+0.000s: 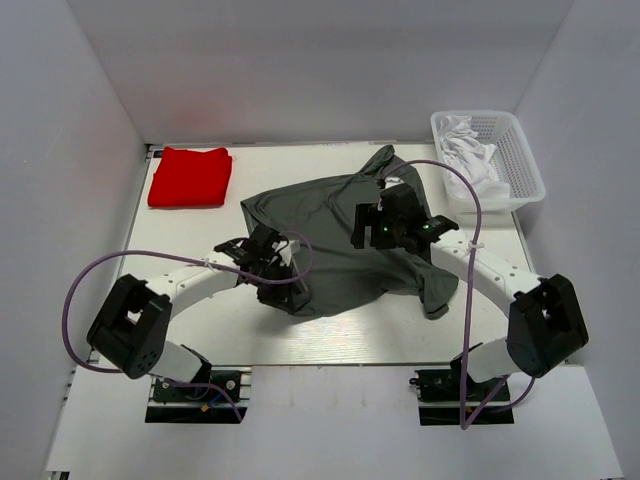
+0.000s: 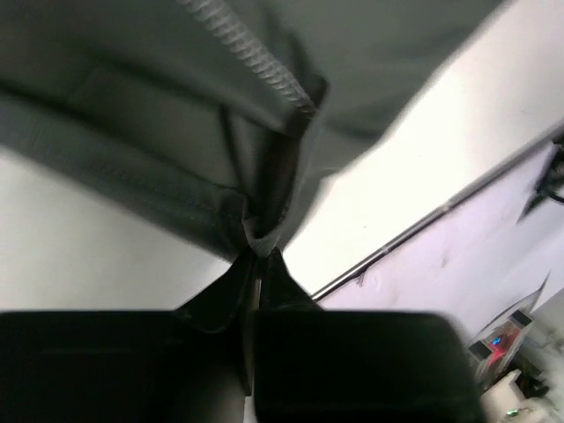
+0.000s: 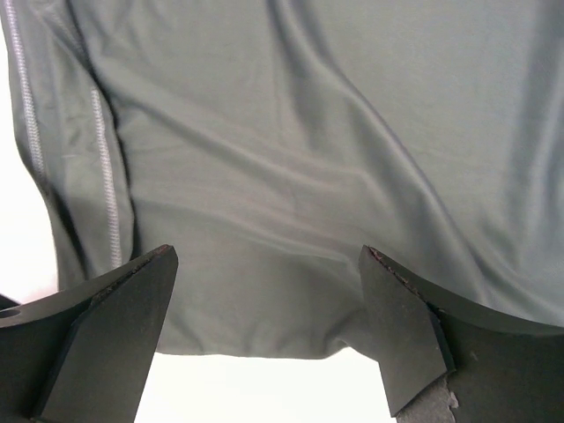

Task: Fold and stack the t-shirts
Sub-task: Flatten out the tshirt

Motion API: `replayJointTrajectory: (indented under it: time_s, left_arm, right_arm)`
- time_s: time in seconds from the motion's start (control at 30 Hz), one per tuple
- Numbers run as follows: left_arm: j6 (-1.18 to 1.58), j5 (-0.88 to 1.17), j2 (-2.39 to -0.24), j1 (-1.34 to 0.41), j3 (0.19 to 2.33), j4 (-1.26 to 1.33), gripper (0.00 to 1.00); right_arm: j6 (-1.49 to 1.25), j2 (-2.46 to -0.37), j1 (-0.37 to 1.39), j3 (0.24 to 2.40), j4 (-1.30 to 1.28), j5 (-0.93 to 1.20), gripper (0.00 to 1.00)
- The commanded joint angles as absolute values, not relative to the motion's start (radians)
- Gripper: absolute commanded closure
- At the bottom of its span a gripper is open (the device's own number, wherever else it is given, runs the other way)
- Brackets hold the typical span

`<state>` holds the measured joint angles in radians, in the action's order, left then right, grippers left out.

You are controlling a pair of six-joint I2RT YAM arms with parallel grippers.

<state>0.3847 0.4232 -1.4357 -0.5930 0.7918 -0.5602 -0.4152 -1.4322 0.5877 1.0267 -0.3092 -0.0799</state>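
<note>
A grey t-shirt [image 1: 335, 235] lay rumpled between the arms; the left gripper [image 2: 256, 264] was clamped on a bunched fold at its near-left edge, seemingly to pull it flat; the right gripper [image 3: 264, 273] hung spread wide just above the cloth, gripping nothing.

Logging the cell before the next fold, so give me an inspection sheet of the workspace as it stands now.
Surface: white table, no stains seen.
Job's things: grey t-shirt spread and rumpled at centre; red t-shirt folded, far left.
Clutter: basket far right, white cloth inside.
Grippers: left gripper shut on the grey t-shirt's edge; right gripper open over the grey fabric.
Cables: purple cables, one loop at each arm.
Surroundings: white walls on three sides.
</note>
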Motion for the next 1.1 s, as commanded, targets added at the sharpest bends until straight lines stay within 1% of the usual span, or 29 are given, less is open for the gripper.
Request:
replayJointTrajectory:
  time_s: [0.0, 0.03, 0.17, 0.3, 0.43, 0.53, 0.6, 0.63, 0.7, 0.73, 0.9, 0.93, 0.97, 1.07]
  left_arm:
    - [0.462, 0.327, -1.373, -0.598, 0.784, -0.701, 0.97]
    - [0.489, 0.278, -1.373, -0.598, 0.784, -0.722, 1.00]
    - [0.710, 0.207, -1.303, -0.598, 0.744, -0.767, 1.00]
    - [0.820, 0.233, -1.200, -0.588, 0.641, -0.706, 1.00]
    - [0.821, 0.202, -1.158, -0.588, 0.655, -0.706, 1.00]
    - [0.821, 0.190, -1.149, -0.588, 0.669, -0.678, 1.00]
    - [0.811, 0.206, -1.149, -0.588, 0.669, -0.654, 1.00]
    - [0.811, 0.206, -1.149, -0.588, 0.669, -0.644, 1.00]
    - [0.811, 0.206, -1.140, -0.588, 0.669, -0.655, 1.00]
    - [0.811, 0.206, -1.140, -0.588, 0.669, -0.655, 1.00]
    - [0.811, 0.164, -1.098, -0.588, 0.678, -0.667, 1.00]
    - [0.811, 0.144, -1.083, -0.588, 0.689, -0.667, 1.00]
    - [0.811, 0.144, -1.068, -0.588, 0.698, -0.679, 1.00]
    - [0.811, 0.127, -1.055, -0.588, 0.698, -0.680, 1.00]
  right_arm:
    - [-0.440, -1.382, 0.568, 1.008, -0.322, -0.110, 0.11]
    - [-0.448, -1.382, 0.566, 1.005, -0.330, -0.118, 0.11]
    - [-0.491, -1.374, 0.542, 0.983, -0.353, -0.130, 0.11]
    - [-0.544, -1.325, 0.523, 0.939, -0.376, -0.169, 0.11]
    - [-0.578, -1.273, 0.514, 0.916, -0.471, -0.204, 0.11]
    - [-0.643, -1.226, 0.500, 0.876, -0.619, -0.274, 0.11]
    - [-0.679, -1.206, 0.489, 0.842, -0.664, -0.317, 0.11]
    - [-0.739, -1.175, 0.482, 0.819, -0.742, -0.330, 0.11]
    - [-0.802, -1.141, 0.462, 0.793, -0.797, -0.366, 0.11]
    - [-0.858, -1.119, 0.459, 0.748, -0.851, -0.370, 0.11]
    - [-0.961, -1.055, 0.398, 0.669, -0.920, -0.339, 0.11]
    - [-0.972, -1.057, 0.388, 0.664, -0.946, -0.342, 0.14]
    - [-1.029, -1.058, 0.376, 0.655, -0.984, -0.362, 0.21]
    - [-1.090, -1.028, 0.353, 0.646, -1.018, -0.391, 0.28]
